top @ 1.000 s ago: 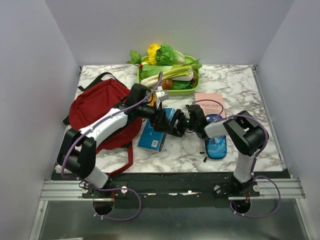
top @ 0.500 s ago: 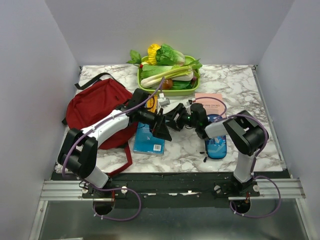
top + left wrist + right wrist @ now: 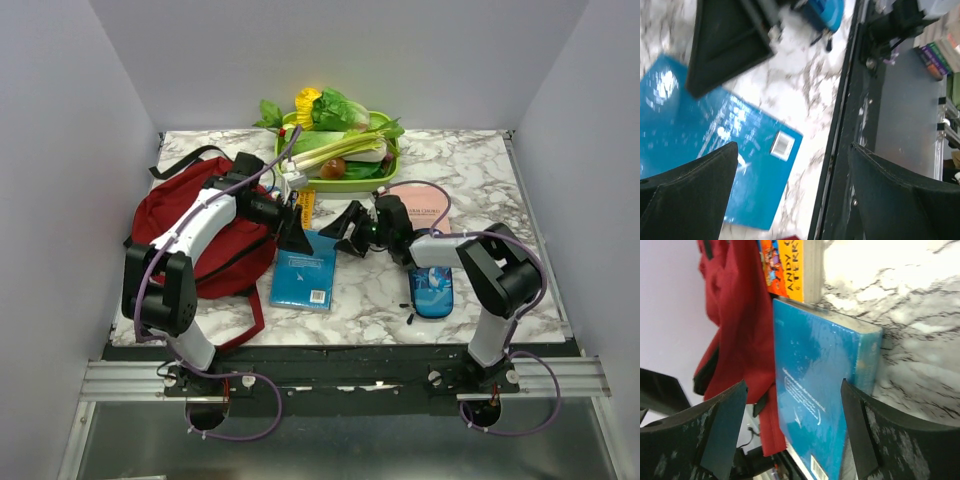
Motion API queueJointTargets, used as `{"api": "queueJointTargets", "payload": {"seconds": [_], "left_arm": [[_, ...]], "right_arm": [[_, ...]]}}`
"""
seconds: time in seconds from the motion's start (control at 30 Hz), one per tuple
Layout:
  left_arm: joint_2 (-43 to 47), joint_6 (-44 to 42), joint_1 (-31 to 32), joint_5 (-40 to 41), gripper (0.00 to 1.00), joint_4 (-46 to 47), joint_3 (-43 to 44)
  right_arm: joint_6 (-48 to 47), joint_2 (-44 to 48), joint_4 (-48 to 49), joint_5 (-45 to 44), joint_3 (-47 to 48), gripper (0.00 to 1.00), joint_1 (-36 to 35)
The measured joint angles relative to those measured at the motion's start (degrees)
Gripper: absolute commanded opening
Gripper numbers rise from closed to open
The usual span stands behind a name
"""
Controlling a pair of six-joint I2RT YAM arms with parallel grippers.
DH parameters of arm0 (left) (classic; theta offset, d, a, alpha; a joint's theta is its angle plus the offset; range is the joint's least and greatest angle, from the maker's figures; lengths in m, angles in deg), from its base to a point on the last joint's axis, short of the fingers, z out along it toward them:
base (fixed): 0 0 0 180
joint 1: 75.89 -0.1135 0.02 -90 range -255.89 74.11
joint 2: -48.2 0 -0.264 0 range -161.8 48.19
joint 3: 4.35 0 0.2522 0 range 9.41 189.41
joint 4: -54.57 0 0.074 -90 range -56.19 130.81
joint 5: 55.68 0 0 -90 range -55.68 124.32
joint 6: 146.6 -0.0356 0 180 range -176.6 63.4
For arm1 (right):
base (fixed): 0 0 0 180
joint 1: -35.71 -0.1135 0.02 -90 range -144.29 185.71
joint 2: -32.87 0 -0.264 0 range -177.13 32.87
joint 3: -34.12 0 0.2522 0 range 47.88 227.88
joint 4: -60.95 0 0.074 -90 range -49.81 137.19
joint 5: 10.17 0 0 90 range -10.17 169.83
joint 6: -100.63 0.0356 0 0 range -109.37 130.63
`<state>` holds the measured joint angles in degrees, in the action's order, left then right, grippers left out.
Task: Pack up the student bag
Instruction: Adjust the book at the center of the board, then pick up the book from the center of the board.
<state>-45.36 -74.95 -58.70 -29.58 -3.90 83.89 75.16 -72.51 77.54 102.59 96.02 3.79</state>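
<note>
The dark red student bag (image 3: 190,232) lies at the left of the table; its red fabric also shows in the right wrist view (image 3: 735,315). A blue book (image 3: 305,268) lies flat beside it, seen too in the left wrist view (image 3: 700,150) and the right wrist view (image 3: 815,390). An orange book (image 3: 305,205) lies at the bag's far right edge, its spine showing in the right wrist view (image 3: 790,265). My left gripper (image 3: 296,238) (image 3: 792,147) is open and empty well above the blue book's far left corner. My right gripper (image 3: 348,228) (image 3: 793,384) is open and empty at the book's far right corner.
A green tray (image 3: 388,172) of vegetables stands at the back centre. A pink book (image 3: 420,205) and a blue pencil case (image 3: 432,285) lie to the right, with small black zipper pulls beside the case. The table's front edge (image 3: 840,130) is near.
My left gripper has drawn back left and away toward the bag, off the blue book. The book has turned slightly straighter and lies flat. My right gripper has moved back a little.
</note>
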Motion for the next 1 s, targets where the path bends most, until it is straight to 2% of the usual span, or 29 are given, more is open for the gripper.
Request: {"api": "queueJointTargets", "payload": {"seconds": [0.17, 0.33, 0.5, 0.7, 1.0], "left_arm": [[-2.54, -6.27, -2.19, 3.3, 0.96, -6.97, -5.03], [-3.21, -0.85, -1.77, 7.63, 0.98, -3.85, -11.89], [-2.67, 7.34, -1.73, 13.88, 0.98, 4.59, -15.61], [2.47, 15.13, -1.75, 22.03, 0.99, 13.0, -19.37], [4.55, 18.69, -1.75, 31.45, 0.99, 19.32, -20.65]], "right_arm": [[-6.97, 2.71, -11.63, -3.69, 2.16, 0.84, 0.0], [-9.7, 2.86, -17.16, -5.16, 2.01, 0.84, 0.0], [-10.36, 2.86, -17.97, -5.22, 1.92, 0.84, -0.35], [-10.58, 2.8, -17.92, -5.18, 1.92, 0.84, -1.53], [-10.14, 2.25, -16.87, -4.9, 1.92, 0.84, -1.9]]}}
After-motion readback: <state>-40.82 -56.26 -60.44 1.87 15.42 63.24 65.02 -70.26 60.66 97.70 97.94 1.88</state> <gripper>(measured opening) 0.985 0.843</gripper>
